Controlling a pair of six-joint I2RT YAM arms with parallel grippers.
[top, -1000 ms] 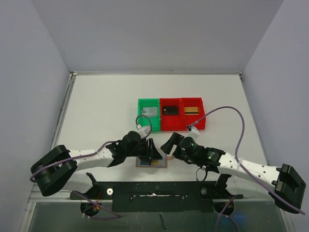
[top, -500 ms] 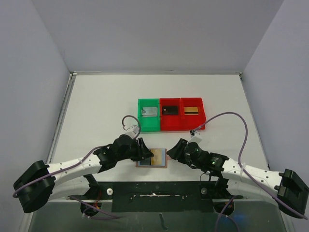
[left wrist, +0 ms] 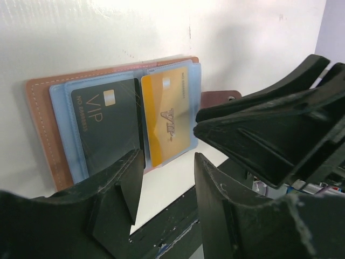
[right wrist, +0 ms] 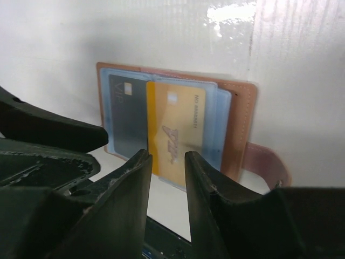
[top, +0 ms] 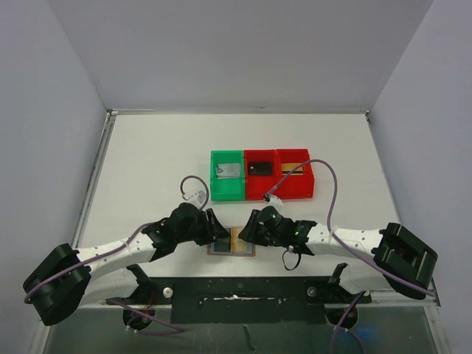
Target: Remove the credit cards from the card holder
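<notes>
The card holder lies open near the table's front edge, brown leather with blue-grey pockets. Its pockets hold two credit cards, a dark VIP card and a gold card, and both also show in the right wrist view, the dark card and the gold card. The strap tab sticks out of one edge. My left gripper hovers at the holder's left side, open and empty. My right gripper is over its right part, jaws narrowly apart with nothing between them.
Behind the holder stand a green bin with a silver card, a red bin with a black card, and a second red bin with a gold card. The black base rail runs just in front.
The right gripper has moved left over the holder and narrowed its jaws. The left gripper drew back slightly left, still over the holder's left edge.
</notes>
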